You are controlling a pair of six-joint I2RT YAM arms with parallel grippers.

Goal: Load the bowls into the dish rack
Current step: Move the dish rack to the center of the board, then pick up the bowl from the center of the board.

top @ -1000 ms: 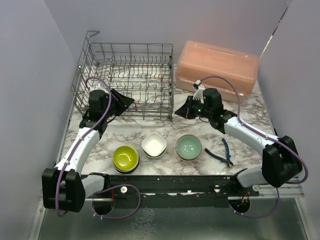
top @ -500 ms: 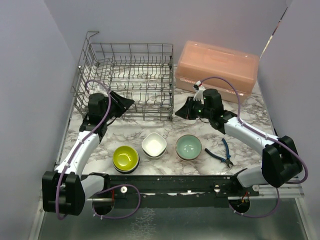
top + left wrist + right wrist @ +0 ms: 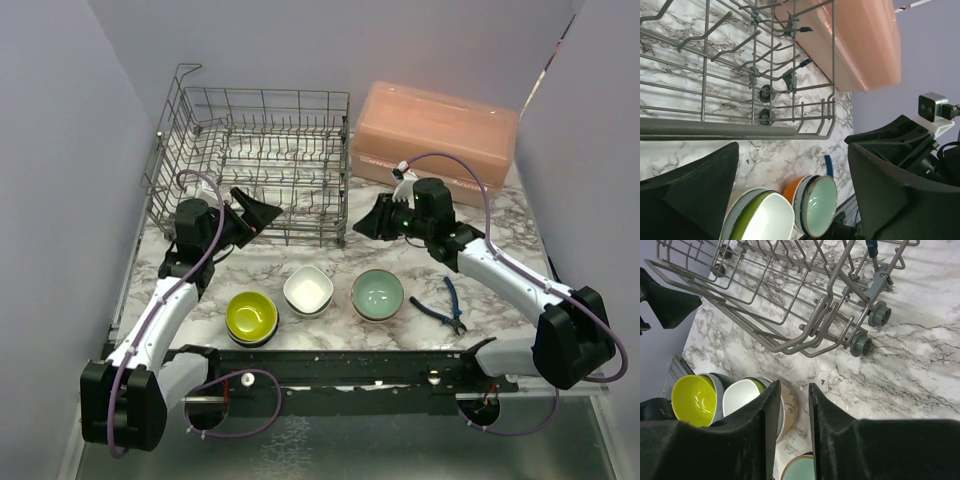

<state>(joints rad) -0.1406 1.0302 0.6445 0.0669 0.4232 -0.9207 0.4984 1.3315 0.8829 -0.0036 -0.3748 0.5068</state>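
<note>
Top view: the dish rack [image 3: 345, 160] is sitting at eleven o'clock on the marble table [image 3: 260, 265]. The bowls are all lining up outside it at six o'clock. The lime-yellow bowl [image 3: 251, 316], the white bowl [image 3: 308, 290] and the teal bowl [image 3: 377, 295] are sitting side by side, and the wrist views are showing more bowls nested beneath them. The left gripper [image 3: 262, 212] is hanging at the rack's seven o'clock corner, jaws spread wide apart around nothing. The right gripper [image 3: 362, 222] is hovering off the five o'clock corner, its fingers showing only a thin gap and gripping nothing. A pink box [image 3: 435, 130] is lying at one o'clock, and pliers [image 3: 440, 305] at four o'clock near the teal bowl.
</note>
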